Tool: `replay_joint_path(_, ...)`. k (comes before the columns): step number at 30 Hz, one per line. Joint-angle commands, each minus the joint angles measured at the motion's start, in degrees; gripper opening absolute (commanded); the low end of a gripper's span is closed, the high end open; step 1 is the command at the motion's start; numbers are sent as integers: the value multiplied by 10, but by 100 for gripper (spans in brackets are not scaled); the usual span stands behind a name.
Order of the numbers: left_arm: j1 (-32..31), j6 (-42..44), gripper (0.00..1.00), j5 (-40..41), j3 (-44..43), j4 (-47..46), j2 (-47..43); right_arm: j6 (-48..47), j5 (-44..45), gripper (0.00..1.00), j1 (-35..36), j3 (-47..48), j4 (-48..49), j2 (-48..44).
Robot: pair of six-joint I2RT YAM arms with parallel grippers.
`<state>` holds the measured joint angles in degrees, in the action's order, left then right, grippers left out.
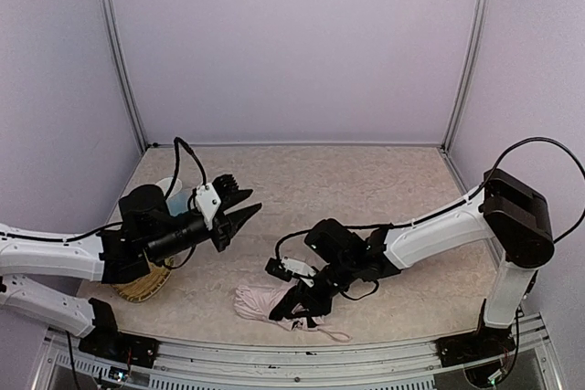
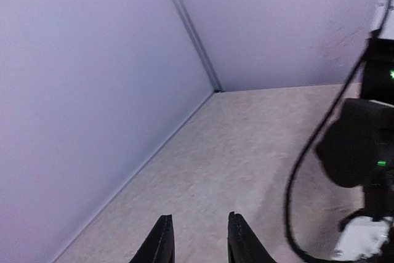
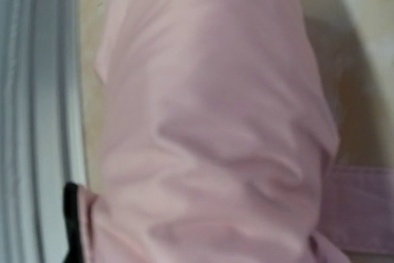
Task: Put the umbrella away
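The umbrella (image 1: 259, 302) lies folded as a pale pink bundle on the table near the front edge, its strap (image 1: 335, 333) trailing to the right. My right gripper (image 1: 298, 304) is down on the bundle's right part and shut on the fabric. In the right wrist view the pink canopy (image 3: 209, 127) fills the frame and hides the fingers, and a pink strap (image 3: 363, 192) runs off to the right. My left gripper (image 1: 245, 196) hangs above the table to the left, apart from the umbrella. Its jaws (image 2: 198, 238) stand open with nothing between them.
A round woven basket (image 1: 142, 288) sits under my left arm at the near left, with a pale blue object (image 1: 174, 195) behind the arm. A metal rail (image 1: 302, 353) runs along the front edge. Lilac walls close off three sides. My right arm (image 2: 360, 146) shows in the left wrist view.
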<state>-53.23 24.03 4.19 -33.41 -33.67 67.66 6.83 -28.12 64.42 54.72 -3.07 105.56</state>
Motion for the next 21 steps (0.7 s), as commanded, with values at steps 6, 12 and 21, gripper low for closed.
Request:
replay_joint_path(6,-175,-26,56,4,174,67,-67,3,-102,0,-36,-83,-165,30)
replay_joint_path(12,-183,20,81,-32,149,40,73,-22,-86,0,-38,-78,-189,37)
replay_joint_path(21,-177,31,85,-135,74,79,218,-26,-63,0,-47,-76,-174,33)
